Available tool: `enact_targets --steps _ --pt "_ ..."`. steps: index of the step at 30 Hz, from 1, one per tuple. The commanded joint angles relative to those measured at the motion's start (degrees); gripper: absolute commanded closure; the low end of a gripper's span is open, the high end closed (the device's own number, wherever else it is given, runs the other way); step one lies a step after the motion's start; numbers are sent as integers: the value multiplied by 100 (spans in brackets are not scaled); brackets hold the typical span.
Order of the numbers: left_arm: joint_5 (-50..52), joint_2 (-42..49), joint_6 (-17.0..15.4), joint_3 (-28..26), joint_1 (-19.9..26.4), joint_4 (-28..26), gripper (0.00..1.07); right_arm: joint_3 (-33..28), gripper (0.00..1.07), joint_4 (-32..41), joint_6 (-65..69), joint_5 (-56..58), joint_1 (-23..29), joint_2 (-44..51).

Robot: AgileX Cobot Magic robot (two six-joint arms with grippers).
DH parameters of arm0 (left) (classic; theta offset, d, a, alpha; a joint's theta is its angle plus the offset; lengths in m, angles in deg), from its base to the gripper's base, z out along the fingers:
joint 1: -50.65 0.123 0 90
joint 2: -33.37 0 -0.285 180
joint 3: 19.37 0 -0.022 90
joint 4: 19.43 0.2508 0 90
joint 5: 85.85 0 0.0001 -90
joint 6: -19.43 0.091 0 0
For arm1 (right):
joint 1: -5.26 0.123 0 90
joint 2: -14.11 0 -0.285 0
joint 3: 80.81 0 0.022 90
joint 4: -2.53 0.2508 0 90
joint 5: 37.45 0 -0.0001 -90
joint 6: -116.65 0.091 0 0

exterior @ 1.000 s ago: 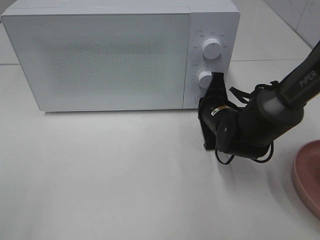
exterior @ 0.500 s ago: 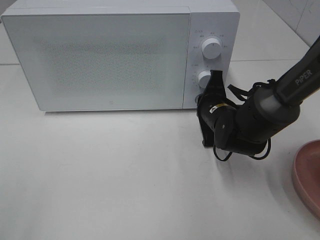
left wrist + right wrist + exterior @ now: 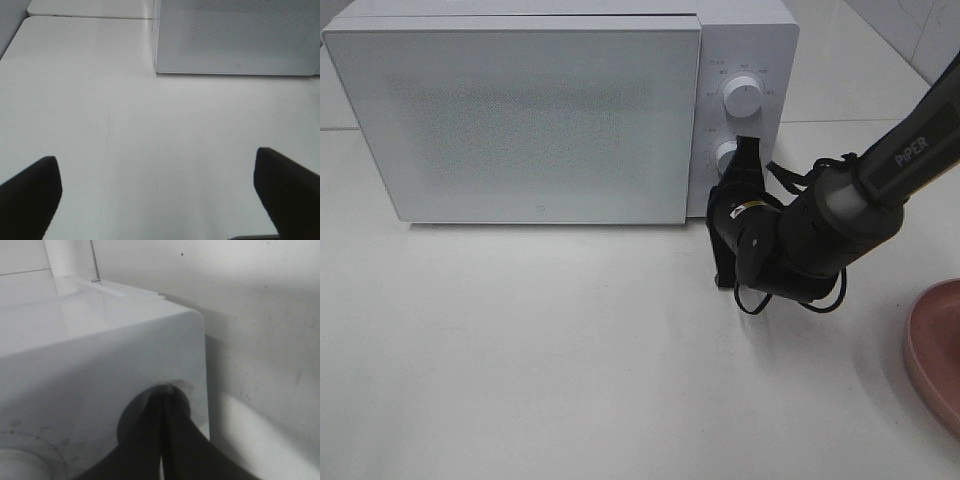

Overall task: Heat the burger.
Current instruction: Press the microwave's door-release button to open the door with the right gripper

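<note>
The burger is out of view in every frame. A white microwave (image 3: 520, 120) stands at the back of the table, its door looking slightly ajar at the right edge. My right gripper (image 3: 747, 152) is shut, and its tips press into the round recess low on the control panel, just beside the lower knob (image 3: 726, 156). In the right wrist view the shut tips (image 3: 164, 394) sit in that recess of the microwave (image 3: 100, 355). My left gripper (image 3: 157, 160) hangs open over bare table, with the microwave (image 3: 235, 35) ahead of it.
A pink plate (image 3: 932, 350) lies at the right edge of the table with nothing visible on it. An upper knob (image 3: 744, 96) sits above the lower one. The white tabletop (image 3: 570, 350) stretches in front of the microwave.
My right gripper has slid left and pushed in against the panel below the lower knob. The microwave door's right edge has popped slightly forward.
</note>
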Motion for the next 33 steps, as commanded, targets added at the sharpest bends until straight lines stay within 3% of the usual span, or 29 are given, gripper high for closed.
enact_targets --steps 1,16,33 --pt "52 103 0 0 11 -6 9 521 107 -418 -23 -957 -160 -69" --pt "52 103 0 0 11 -6 9 573 107 -458 -52 -1094 -155 -120" --pt "52 103 0 0 11 -6 9 -92 107 -350 -97 -201 63 275"
